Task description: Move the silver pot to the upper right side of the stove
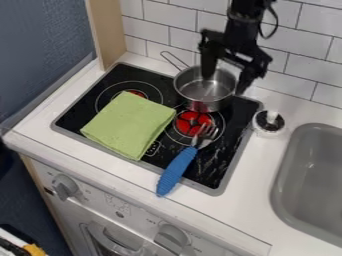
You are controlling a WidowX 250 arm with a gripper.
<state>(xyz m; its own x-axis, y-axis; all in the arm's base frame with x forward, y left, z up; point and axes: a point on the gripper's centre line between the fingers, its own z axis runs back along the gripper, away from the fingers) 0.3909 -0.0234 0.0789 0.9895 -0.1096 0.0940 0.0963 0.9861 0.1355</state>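
A round grey plastic knob [172, 238] fronts the black glass stove [224, 167] where, at the back right, the round silver metal pot [195, 90] could tip (long wire handle [180, 60] and all) if the black gripper [225, 85], open astride its rim, pinches off-centre.

White tiled wall [169, 16], dark blue wall [40, 45] at left, pale wooden panel [107, 30] between them

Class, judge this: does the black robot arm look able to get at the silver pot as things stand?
Probably yes: the open tool is already at the silver pot, seemingly straddling its right wall, while the green cloth and blue-handled fork lie nearer the front, out of its way.
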